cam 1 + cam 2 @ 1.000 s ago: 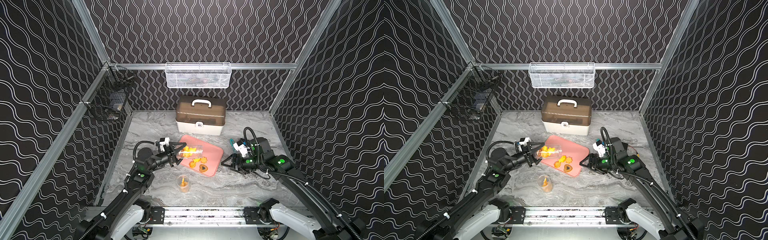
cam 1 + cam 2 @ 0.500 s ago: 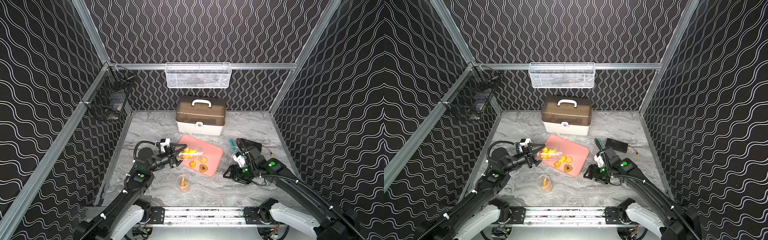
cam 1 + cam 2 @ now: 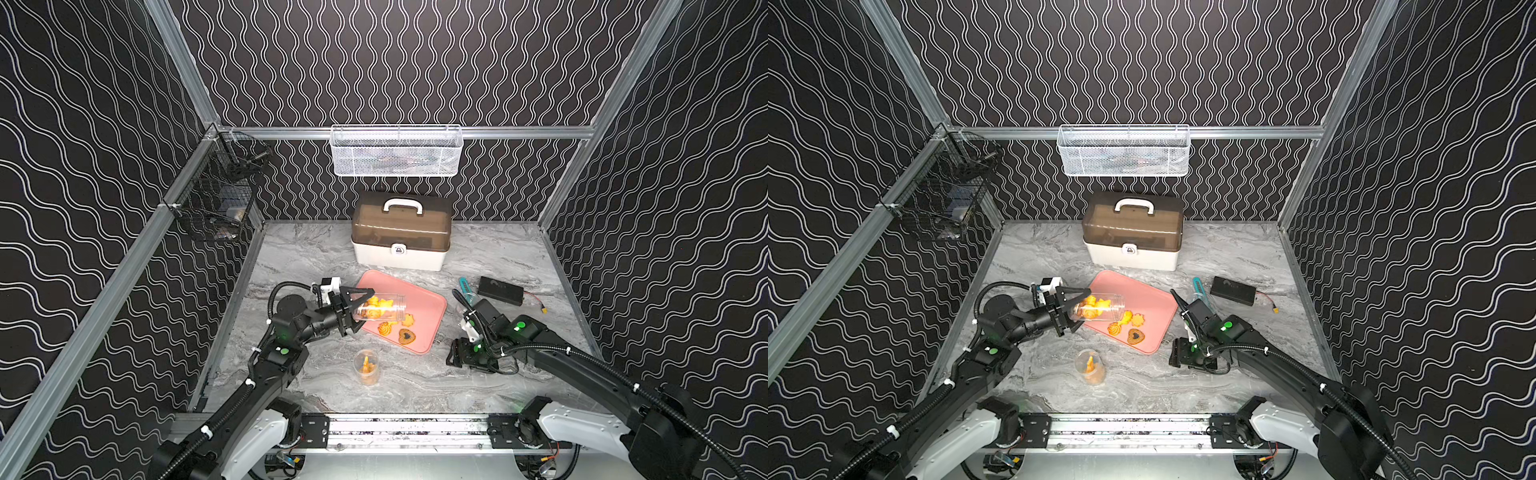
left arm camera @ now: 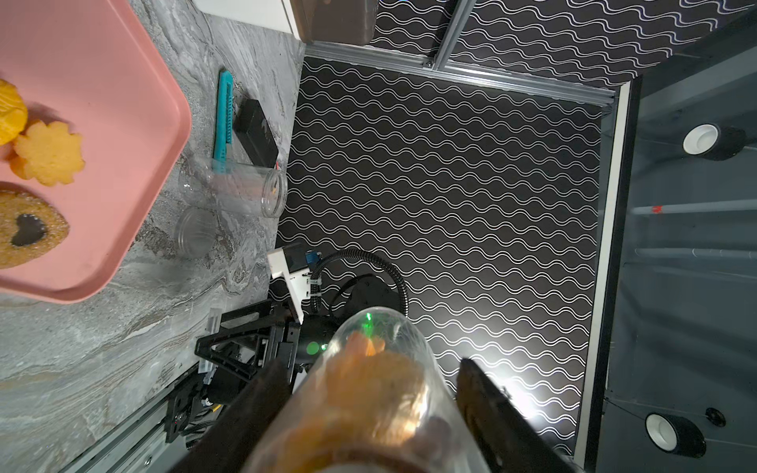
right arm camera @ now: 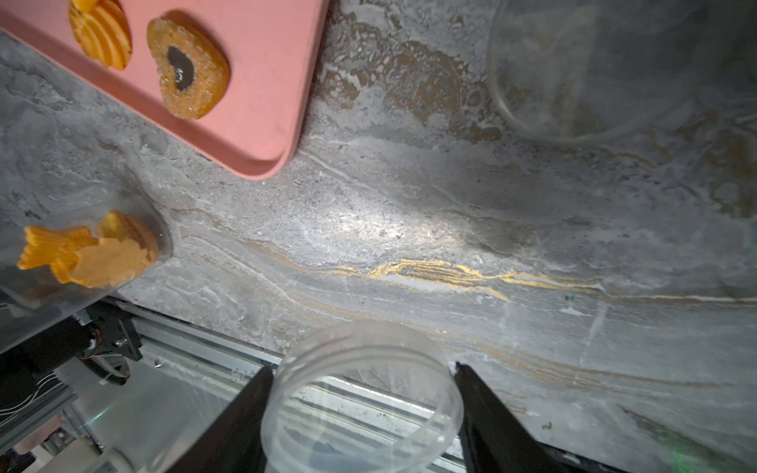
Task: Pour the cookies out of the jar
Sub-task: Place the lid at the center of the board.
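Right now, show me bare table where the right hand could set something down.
Free: marble between cup of cookies, pink tray and front rail; also the back corner left of the storage box. Crowded: beside the tray's right edge, with right hand, teal tool and black box.

I see the grey marbled tabletop point(image 3: 415, 390) carrying a pink rectangular plastic tray point(image 3: 428, 301) at centre — a brown-lidded white carry-case point(image 3: 401, 237) at twelve o'clock, a flat black box point(image 3: 500, 290) at two, a small clear upright jar point(image 3: 366, 368) at seven.
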Controlling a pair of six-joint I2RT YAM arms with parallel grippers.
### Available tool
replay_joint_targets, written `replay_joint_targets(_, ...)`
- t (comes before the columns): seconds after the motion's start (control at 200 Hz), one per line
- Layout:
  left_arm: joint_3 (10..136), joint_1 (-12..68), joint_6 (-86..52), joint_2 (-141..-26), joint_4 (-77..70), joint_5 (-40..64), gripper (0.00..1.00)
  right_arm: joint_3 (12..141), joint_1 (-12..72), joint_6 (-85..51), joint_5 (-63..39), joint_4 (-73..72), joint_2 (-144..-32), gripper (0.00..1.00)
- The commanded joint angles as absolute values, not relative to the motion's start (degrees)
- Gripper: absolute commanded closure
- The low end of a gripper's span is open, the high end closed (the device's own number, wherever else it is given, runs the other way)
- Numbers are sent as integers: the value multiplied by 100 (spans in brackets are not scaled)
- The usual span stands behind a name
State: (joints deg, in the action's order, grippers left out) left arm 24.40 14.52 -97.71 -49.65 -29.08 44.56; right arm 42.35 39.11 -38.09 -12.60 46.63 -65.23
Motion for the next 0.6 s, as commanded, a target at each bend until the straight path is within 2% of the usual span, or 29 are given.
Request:
replay_joint_targets(0.0,2518,1439,-9825,-4973,-3153,4546,35,4236,3989,-3929,-935,4658,-6612,31)
replay_joint_targets(0.595,2584,1440,-9805,-5010,-3138,4562,35,4062,4343,-4092,-540,4452,-7134,31)
